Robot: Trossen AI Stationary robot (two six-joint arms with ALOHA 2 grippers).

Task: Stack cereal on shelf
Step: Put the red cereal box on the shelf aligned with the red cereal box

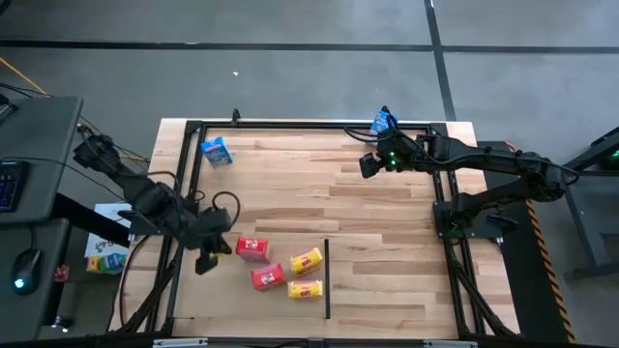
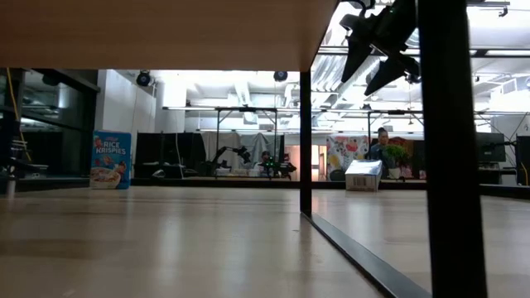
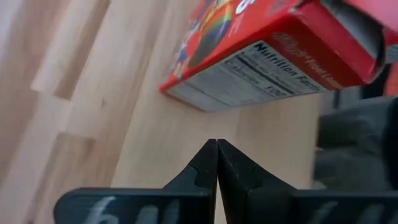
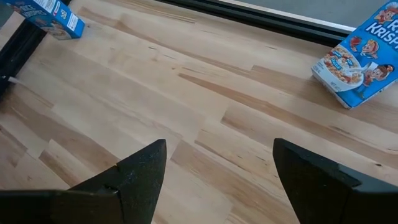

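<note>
While both arms are hovering over the table (image 1: 387, 222), six cartons are showing in the high view.

Left gripper (image 1: 207, 259): sitting near the table's left front, just left of the red cartons; in the left wrist view its fingers (image 3: 205, 165) are pressing together with nothing between them.

Right gripper (image 1: 368, 166): hanging over the rear right part of the table; in the right wrist view its fingers (image 4: 143, 174) are standing wide apart, gripping nothing.

Red carton one (image 1: 253, 248): lying on the wood just beside the left gripper; its nutrition panel is showing in the upper right of the left wrist view (image 3: 273, 56).

Red carton two (image 1: 268, 277): lying just in front of the first, tilted.

Yellow cartons: one (image 1: 306, 261) lying right of the red pair, the other (image 1: 305, 289) just in front of it, both beside a thin dark divider (image 1: 327, 278).

Blue carton one (image 1: 216, 150): resting at the rear left corner, well apart from the others; also showing in the low view (image 2: 111, 160) and the right wrist view (image 4: 357, 59).

Blue carton two (image 1: 384, 121): sitting at the rear frame (image 1: 309, 126), just behind the right arm.

Frame: dark rails are running around the table's edges.
</note>
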